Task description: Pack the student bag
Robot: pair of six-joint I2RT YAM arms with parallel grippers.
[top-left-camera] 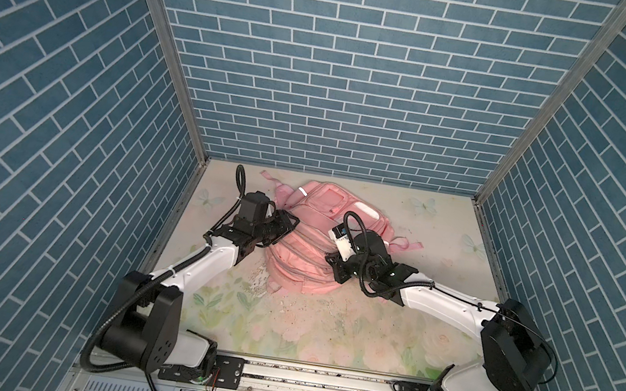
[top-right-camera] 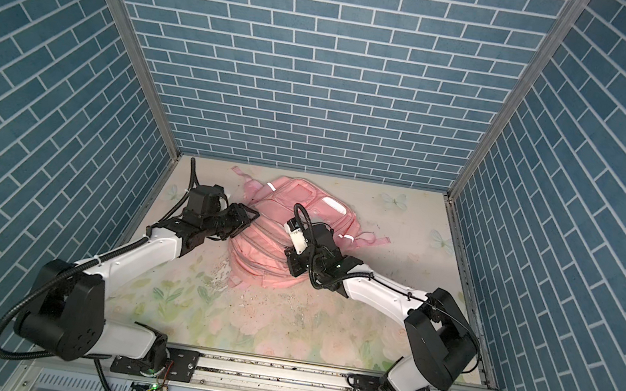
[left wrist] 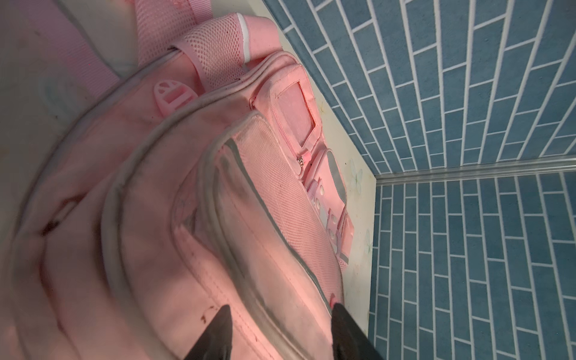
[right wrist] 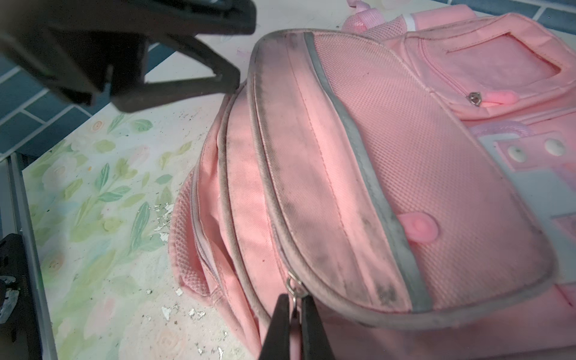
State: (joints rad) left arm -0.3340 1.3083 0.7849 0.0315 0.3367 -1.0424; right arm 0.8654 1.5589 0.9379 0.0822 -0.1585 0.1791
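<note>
Both top views: large soft pink fabric student bag (top-left-camera: 308, 246) lies front-up on the floral-print table (top-left-camera: 324, 333), centre toward 12 o'clock, with left gripper (top-left-camera: 288, 222) at its 9 o'clock edge and right gripper (top-left-camera: 334, 267) at its 4 o'clock side; pockets look zipped, contents unseen. Left wrist view: left gripper (left wrist: 280, 311) has its jaws spread apart over the bag's grey-piped front pocket (left wrist: 265, 218), clamping nothing. Only the right wrist view shows right gripper (right wrist: 294, 300) pinched tight on a small metal zipper pull (right wrist: 293, 285) at that pocket's edge.

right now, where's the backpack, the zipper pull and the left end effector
backpack (top-left-camera: 302, 263): in a top view, pink front panel
zipper pull (right wrist: 292, 284): right wrist view, metal ring
left end effector (left wrist: 280, 308): left wrist view, midway between its fingertips
</note>
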